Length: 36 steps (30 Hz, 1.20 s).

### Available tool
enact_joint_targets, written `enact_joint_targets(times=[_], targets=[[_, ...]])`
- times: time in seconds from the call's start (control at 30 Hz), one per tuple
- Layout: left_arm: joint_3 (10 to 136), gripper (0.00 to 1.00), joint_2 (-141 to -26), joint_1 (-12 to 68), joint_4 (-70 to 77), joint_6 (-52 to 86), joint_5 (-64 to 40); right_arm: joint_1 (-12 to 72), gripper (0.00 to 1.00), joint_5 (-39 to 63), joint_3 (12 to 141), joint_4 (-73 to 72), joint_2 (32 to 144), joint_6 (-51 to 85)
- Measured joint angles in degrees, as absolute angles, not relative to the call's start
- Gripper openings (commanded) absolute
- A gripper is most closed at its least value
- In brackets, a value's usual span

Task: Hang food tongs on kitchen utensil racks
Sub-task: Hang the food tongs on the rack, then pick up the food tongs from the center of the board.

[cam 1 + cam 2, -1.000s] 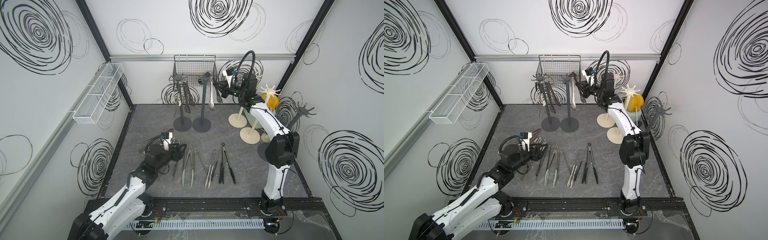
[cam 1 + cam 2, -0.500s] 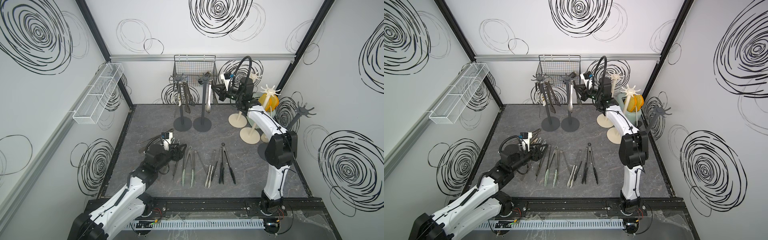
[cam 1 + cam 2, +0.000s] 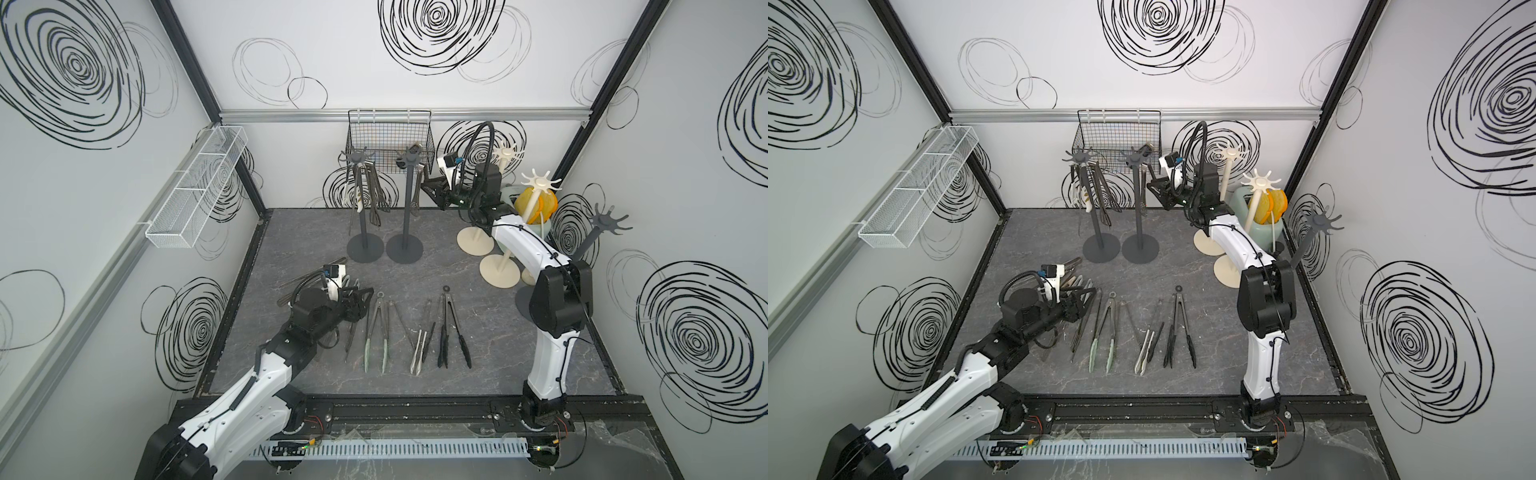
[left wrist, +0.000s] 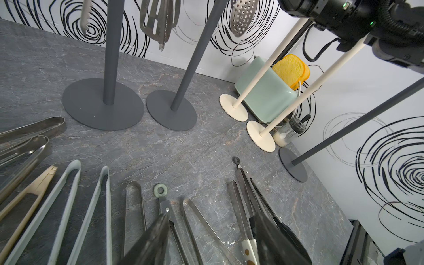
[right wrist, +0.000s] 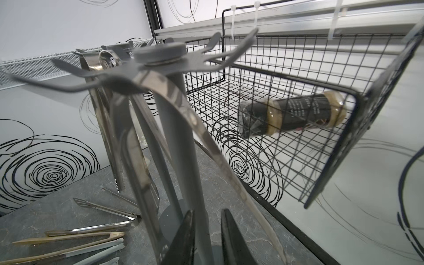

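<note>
Since probably stiff, light and slick, pinch green-tipped tongs (image 3: 378, 311) lying before grey rack (image 3: 409, 208) mid-arm, with left gripper (image 4: 212, 215) and right gripper (image 5: 207, 212) both parted, empty.

**Dark marbled tabletop (image 3: 494, 345) carries tongs and rack bases**

Loose tongs (image 3: 379, 309) lie flat in a row, starting under the left hand (image 3: 363, 296) and running away from it. Two dark grey rack bases (image 3: 365, 248) stand below the right hand (image 3: 428, 189). Cream bases (image 3: 500, 270) and a pale green toaster (image 4: 263, 96) sit behind its wrist.
</note>
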State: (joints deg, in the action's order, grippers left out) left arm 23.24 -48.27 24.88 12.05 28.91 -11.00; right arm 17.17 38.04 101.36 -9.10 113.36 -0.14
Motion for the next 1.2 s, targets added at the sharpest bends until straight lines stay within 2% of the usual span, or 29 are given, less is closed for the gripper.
enact_joint_targets(times=[0.2,0.33,0.43,0.63,0.83,1.03,1.2], targets=[[29.80,0.64,-50.78,24.10,3.09,27.86,-7.86,17.15,0.42,36.58,94.48,-9.65,111.04,0.25],[38.06,0.65,-53.54,21.10,-4.40,26.76,-5.76,17.04,0.46,34.96,84.84,-10.35,105.56,1.50],[44.56,0.64,-56.60,18.11,-10.04,25.15,-4.86,16.99,0.48,33.80,78.41,-10.92,100.25,2.68],[55.22,0.55,-65.84,11.70,-22.04,20.10,-4.58,16.93,0.47,31.70,68.64,-11.40,89.67,5.39],[57.04,0.50,-72.95,6.83,-30.39,15.42,-4.38,16.93,0.47,30.15,59.55,-11.11,81.03,7.75],[56.93,0.47,-78.67,6.94,-34.87,12.78,-4.89,17.19,0.47,29.43,50.98,-10.98,74.17,10.35],[55.92,0.43,-80.14,11.97,-34.54,13.15,-4.97,17.50,0.47,29.28,46.33,-10.76,72.69,11.84]])
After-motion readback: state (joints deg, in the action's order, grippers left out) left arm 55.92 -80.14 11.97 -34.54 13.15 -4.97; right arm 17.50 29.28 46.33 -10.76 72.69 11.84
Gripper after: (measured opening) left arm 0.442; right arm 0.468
